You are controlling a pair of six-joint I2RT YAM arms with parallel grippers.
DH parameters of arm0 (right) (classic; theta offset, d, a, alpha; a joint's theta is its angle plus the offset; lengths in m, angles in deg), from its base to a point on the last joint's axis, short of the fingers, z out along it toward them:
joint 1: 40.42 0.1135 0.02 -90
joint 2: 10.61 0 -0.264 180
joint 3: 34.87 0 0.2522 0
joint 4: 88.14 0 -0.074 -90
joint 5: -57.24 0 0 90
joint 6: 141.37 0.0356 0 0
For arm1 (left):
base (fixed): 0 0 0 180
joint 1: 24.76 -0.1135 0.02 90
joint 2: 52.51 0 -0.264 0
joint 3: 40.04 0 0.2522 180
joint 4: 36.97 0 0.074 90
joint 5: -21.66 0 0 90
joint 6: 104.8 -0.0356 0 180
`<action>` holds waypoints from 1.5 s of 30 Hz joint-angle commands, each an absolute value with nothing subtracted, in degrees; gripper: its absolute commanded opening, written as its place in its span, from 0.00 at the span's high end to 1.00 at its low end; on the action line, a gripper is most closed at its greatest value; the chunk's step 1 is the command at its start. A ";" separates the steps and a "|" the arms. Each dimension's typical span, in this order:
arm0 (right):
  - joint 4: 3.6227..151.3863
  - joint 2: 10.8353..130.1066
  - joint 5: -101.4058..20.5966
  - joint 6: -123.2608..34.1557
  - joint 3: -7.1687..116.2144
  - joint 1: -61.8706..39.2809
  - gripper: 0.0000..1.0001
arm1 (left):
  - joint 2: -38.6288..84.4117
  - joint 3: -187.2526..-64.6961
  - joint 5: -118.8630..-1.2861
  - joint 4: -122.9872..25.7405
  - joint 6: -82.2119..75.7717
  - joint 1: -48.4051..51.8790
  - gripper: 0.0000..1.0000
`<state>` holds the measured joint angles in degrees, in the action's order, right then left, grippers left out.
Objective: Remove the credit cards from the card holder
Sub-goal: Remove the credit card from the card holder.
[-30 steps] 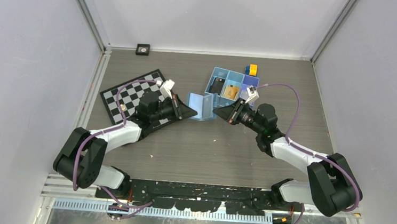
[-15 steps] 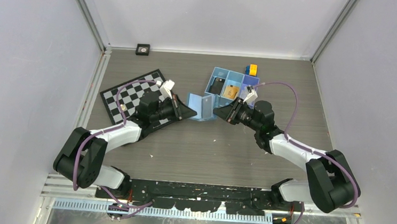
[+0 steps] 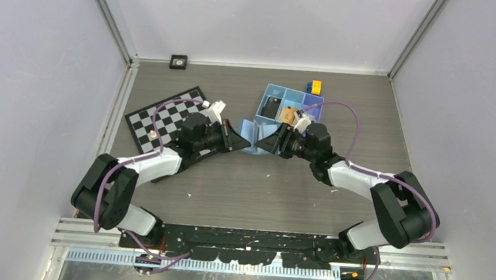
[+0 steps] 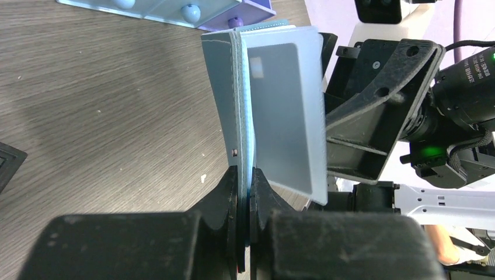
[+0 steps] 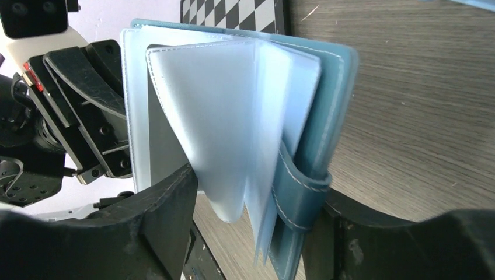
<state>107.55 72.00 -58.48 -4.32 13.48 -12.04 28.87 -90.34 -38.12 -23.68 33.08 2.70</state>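
The light-blue card holder stands on edge between my two grippers. My left gripper is shut on one panel of the card holder. A silvery grey window panel shows inside the holder. My right gripper is open, its jaws straddling the holder's clear sleeves and blue strap. From above, the right gripper faces the left gripper closely. A black card and an orange-tan card lie in the blue tray.
The blue three-compartment tray sits just behind the grippers. A checkerboard mat lies at the left under the left arm. A yellow and blue block is behind the tray, and a small black square sits at the back wall.
My right gripper has opened wide and moved down onto the card holder. My left gripper has shifted slightly right, still holding the holder, which now stands more closed.
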 commanded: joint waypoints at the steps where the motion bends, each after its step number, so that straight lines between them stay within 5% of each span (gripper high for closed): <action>1: 108.90 72.53 -59.80 -4.85 16.11 -11.28 0.33 | 29.46 -92.94 -36.34 -22.34 32.22 3.19 1.00; 10: 106.26 72.21 -58.15 -5.79 16.89 -10.72 0.38 | 31.09 -93.61 -34.29 -21.11 32.92 3.45 1.00; 13: 100.13 71.13 -54.27 -7.81 17.95 -10.64 0.55 | 31.08 -93.69 -34.11 -21.02 32.88 3.58 1.00; 19: 98.05 71.31 -52.69 -8.57 18.78 -10.57 0.65 | 31.58 -93.88 -33.84 -21.02 33.04 3.58 0.99; 27: 97.52 69.84 -51.23 -8.70 18.14 -10.56 0.79 | 30.52 -91.45 -35.49 -17.38 35.45 3.24 0.71; 32: 97.97 69.39 -51.34 -8.48 17.79 -10.59 0.83 | 27.77 -89.66 -38.13 -17.66 35.30 2.77 0.40; 35: 98.96 69.43 -52.44 -8.14 17.67 -10.59 0.84 | 27.79 -89.70 -37.69 -17.56 35.12 2.75 0.33; 39: 101.25 69.68 -54.22 -7.63 17.26 -10.54 0.85 | 30.42 -90.81 -35.79 -17.06 35.42 2.73 0.33; 45: 102.38 68.93 -54.33 -7.19 16.53 -10.54 0.83 | 31.01 -91.89 -35.92 -19.71 34.53 2.75 0.73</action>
<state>97.91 71.71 -53.54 -7.49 16.65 -10.86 31.03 -89.95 -36.52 -20.27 36.03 2.96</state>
